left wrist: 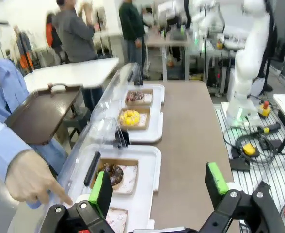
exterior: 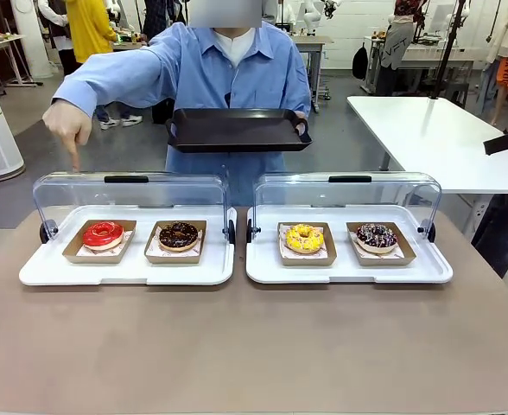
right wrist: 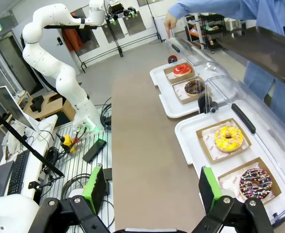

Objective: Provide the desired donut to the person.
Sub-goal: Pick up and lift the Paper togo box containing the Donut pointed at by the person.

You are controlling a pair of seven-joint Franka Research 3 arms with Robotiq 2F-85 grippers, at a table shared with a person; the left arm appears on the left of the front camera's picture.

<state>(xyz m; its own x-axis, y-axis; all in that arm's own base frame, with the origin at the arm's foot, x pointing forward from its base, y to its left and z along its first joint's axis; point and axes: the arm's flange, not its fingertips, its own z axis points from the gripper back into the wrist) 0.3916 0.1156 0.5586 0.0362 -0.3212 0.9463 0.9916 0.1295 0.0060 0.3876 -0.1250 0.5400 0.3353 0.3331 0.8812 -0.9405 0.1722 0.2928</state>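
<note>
**Brown table, two lidded trays at its far edge**

On the brown table (exterior: 254, 346) we see broad open surface on our side. The red donut (exterior: 103, 233) sits in the left tray (exterior: 124, 270), lid raised. The person's hand (exterior: 68, 125) points down behind it. Our left gripper (left wrist: 159, 187) and right gripper (right wrist: 151, 188) hang with jaws apart, holding nothing.

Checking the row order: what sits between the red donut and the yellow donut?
In the front view, the chocolate donut, then a bare strip of table.
</note>
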